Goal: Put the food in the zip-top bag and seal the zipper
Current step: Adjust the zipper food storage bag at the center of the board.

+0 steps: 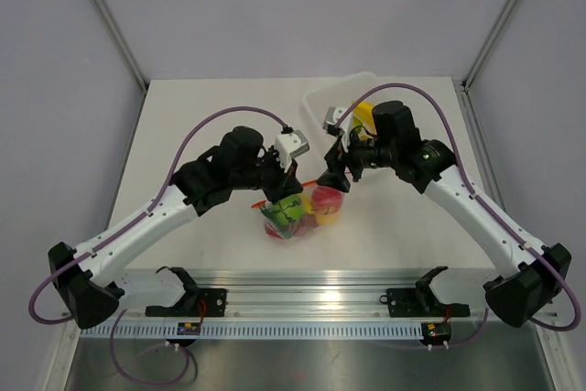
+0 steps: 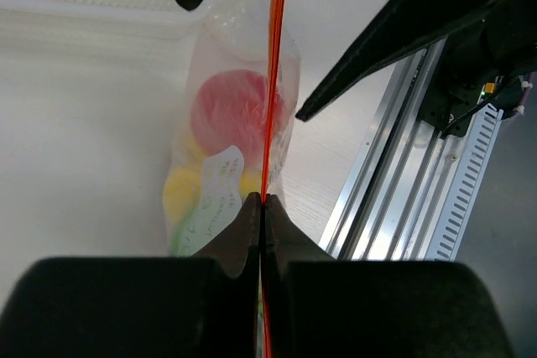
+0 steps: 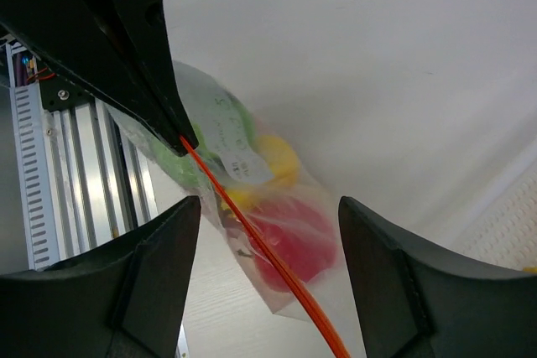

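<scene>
The zip-top bag [image 1: 298, 215] hangs low over the table near its front edge, with food inside: a red round fruit [image 2: 231, 111], a yellow piece [image 2: 180, 190] and green pieces [image 3: 172, 161]. My left gripper [image 2: 263, 200] is shut on the zipper [image 2: 273, 81], pinching the orange-red strip at one end. My right gripper [image 3: 267, 207] is open; the zipper [image 3: 252, 236] runs through the gap between its fingers without touching either. From above, the left gripper [image 1: 291, 188] and right gripper [image 1: 331, 179] face each other over the bag.
A translucent white tray [image 1: 316, 98] lies at the back right with a yellow piece [image 1: 364, 116] in it; it shows again as the tray [image 2: 101, 6] in the left wrist view. An aluminium rail [image 1: 311, 299] runs along the near table edge, close below the bag.
</scene>
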You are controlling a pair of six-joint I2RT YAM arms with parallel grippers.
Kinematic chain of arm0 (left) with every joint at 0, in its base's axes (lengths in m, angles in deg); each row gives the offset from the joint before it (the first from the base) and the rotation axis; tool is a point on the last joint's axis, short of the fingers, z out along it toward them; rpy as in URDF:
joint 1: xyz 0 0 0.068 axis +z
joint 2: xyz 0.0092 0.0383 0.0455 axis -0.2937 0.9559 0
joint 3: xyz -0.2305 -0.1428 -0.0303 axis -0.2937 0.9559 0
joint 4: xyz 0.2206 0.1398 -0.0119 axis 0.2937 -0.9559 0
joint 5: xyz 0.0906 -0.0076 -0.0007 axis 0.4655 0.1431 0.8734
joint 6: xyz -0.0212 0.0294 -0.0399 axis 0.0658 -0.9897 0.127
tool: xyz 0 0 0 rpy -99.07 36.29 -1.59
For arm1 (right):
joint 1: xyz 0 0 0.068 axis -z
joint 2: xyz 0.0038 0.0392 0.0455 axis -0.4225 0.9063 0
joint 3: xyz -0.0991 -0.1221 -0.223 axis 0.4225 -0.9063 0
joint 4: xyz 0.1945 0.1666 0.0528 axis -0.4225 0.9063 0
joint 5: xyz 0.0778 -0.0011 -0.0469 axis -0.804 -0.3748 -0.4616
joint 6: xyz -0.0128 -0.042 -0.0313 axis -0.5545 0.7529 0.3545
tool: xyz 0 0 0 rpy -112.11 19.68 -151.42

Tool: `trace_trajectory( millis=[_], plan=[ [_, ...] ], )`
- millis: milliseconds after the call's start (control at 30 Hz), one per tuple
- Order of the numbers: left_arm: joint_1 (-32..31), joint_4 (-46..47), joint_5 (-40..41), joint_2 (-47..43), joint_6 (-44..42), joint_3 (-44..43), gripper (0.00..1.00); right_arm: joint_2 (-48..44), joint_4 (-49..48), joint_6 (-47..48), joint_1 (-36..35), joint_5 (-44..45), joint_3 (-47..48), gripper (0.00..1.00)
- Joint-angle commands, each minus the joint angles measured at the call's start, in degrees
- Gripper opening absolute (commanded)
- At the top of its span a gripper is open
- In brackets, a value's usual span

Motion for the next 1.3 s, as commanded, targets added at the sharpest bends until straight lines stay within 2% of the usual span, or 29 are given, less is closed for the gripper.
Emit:
trace_trajectory(
  millis=[0,167,300,367,400,433,467,500,533,667,700,733,833,900,1000,1067,1133,1267],
  plan=[
    [0.73,5.69,-3.53,-0.95,-0.83,-0.56,0.00,1.53,1.26,3.05,-2.72,-1.63,1.40,0.74],
    [1.08,5.69,-4.40,-0.42,-0.74,-0.65,0.00,3.29,1.09,3.14,-4.05,-1.99,1.14,0.71],
    [1.44,5.69,-4.67,-0.94,-0.91,-0.39,0.00,4.25,0.56,2.96,-4.14,-1.46,0.09,0.59],
    [1.52,5.69,-4.93,-1.03,-1.00,-0.21,0.00,4.69,0.12,2.53,-4.14,-1.11,0.00,0.48],
    [1.61,5.69,-4.93,-1.12,-1.00,-0.21,0.00,4.70,-0.23,2.09,-4.14,-1.11,0.00,0.38],
    [1.70,5.69,-4.93,-1.12,-1.09,-0.21,0.00,4.70,-0.66,2.00,-4.14,-1.28,-0.09,0.38],
    [1.70,5.69,-4.93,-1.12,-0.91,-0.13,0.00,4.44,-1.10,1.82,-4.14,-1.37,-0.09,0.20],
    [1.79,5.69,-4.93,-1.12,-0.91,-0.21,0.00,4.08,-1.46,1.21,-4.14,-1.37,-0.26,0.07],
    [1.79,5.69,-4.93,-1.12,-0.91,-0.21,0.00,3.82,-2.42,0.94,-4.14,-1.11,-0.26,0.01],
    [1.88,3.33,-3.71,-1.30,-0.91,-3.45,0.01,1.45,-4.27,-0.46,-4.22,-1.55,0.35,0.00],
    [1.96,1.06,-3.01,-1.47,-1.00,-4.51,0.11,0.14,-4.88,-1.51,-4.31,-1.55,0.44,0.00],
    [2.05,0.08,-1.43,-1.65,-1.09,-5.48,0.45,-0.57,-6.28,-1.87,-4.23,-1.81,0.18,0.00],
    [2.23,-1.16,3.13,-4.98,-0.83,-6.98,0.73,-2.86,-9.88,-3.98,-4.31,-1.46,-2.10,0.00],
    [2.66,-0.38,6.04,-8.93,-0.04,-5.06,0.81,-2.60,-11.73,-5.11,-4.23,-1.11,-6.38,0.00],
    [4.33,0.86,11.05,-12.80,2.94,-2.86,0.83,1.59,-15.61,-5.74,-4.23,1.17,-12.03,0.00],
    [5.21,0.95,12.90,-13.69,3.83,-1.18,0.84,5.38,-12.38,-5.74,-4.23,1.71,-9.42,0.00],
    [6.44,0.51,14.92,-14.48,5.15,-1.26,0.84,5.84,-8.24,-5.74,-4.66,1.44,-2.48,0.00],
    [8.03,-0.55,16.86,-16.41,6.73,-3.55,0.83,-0.46,-9.01,-5.03,-5.28,0.22,3.42,0.00]
  ],
)
